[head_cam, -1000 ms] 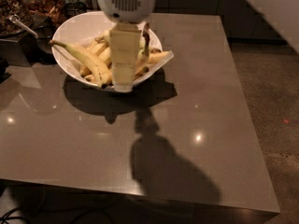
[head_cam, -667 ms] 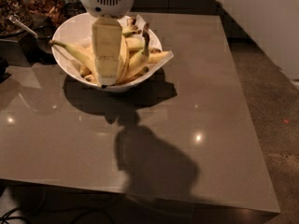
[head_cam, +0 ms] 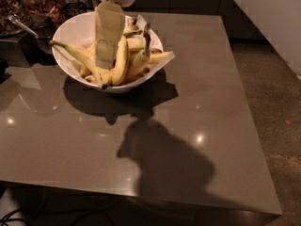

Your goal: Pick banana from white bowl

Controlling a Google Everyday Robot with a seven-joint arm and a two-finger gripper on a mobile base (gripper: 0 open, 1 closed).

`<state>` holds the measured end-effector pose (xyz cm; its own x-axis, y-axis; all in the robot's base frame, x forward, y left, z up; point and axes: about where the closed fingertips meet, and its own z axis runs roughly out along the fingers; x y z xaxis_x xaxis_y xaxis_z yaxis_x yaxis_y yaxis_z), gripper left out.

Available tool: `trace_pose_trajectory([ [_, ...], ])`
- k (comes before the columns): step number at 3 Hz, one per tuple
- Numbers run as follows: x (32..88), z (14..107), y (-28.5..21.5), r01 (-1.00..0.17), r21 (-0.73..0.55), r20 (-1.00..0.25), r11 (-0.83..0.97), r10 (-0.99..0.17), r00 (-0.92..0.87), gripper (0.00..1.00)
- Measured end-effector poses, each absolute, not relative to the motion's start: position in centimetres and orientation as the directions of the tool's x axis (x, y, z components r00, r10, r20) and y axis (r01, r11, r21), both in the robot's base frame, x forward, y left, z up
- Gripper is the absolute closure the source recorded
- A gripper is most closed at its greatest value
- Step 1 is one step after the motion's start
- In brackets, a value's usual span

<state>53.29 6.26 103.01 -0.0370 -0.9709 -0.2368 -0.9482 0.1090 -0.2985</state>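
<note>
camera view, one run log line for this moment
phase: pre-grasp | gripper: high above white bowl, over bananas | banana: lying in bowl, not lifted | bowl: on table

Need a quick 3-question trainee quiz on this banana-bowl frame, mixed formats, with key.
1. True or false: the gripper is above the white bowl, clear of its bananas.
2. The bowl sits on the table toward the picture's: A) upper left B) centre C) lower right.
3. In the picture, the plump banana lies on which side of the gripper?
Key: 1 true; 2 A; 3 right.
</note>
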Motion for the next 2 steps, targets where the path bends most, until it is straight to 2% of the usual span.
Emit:
trace_pose_trajectory([
  [1, 55.59, 103.21, 5.35, -0.930, -0.265, -0.261, 0.255, -0.947, -0.185, 0.00],
  [2, 56.14, 103.61, 5.91, -0.922, -0.279, -0.292, 0.269, -0.938, -0.185, 0.00],
])
